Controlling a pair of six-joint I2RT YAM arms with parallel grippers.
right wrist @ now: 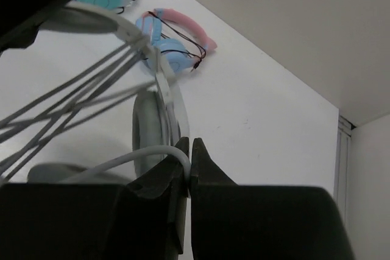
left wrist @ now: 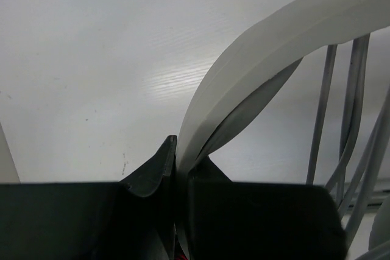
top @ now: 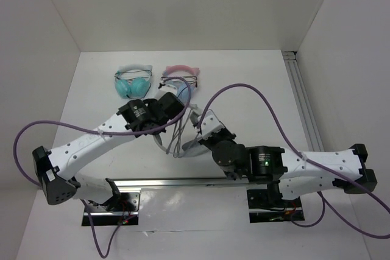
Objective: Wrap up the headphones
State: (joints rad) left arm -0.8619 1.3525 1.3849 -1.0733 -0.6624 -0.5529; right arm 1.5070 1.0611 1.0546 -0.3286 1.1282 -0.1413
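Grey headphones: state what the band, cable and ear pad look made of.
The band: pale grey plastic, matte with a soft sheen, holding a stiff curve. The cable: thin grey rubbery-looking sheath, probably; its strands curve softly. The ear pad: grey, rounded cushion, perhaps leatherette; the blur leaves it open.

The headphones [left wrist: 274,35] are pale grey-white, their cable [left wrist: 321,120] a darker grey. The teal pair [top: 133,84] has a white band, the blue pair [right wrist: 170,47] a pink one (thin black wire). The surface [top: 256,77] is plain white.
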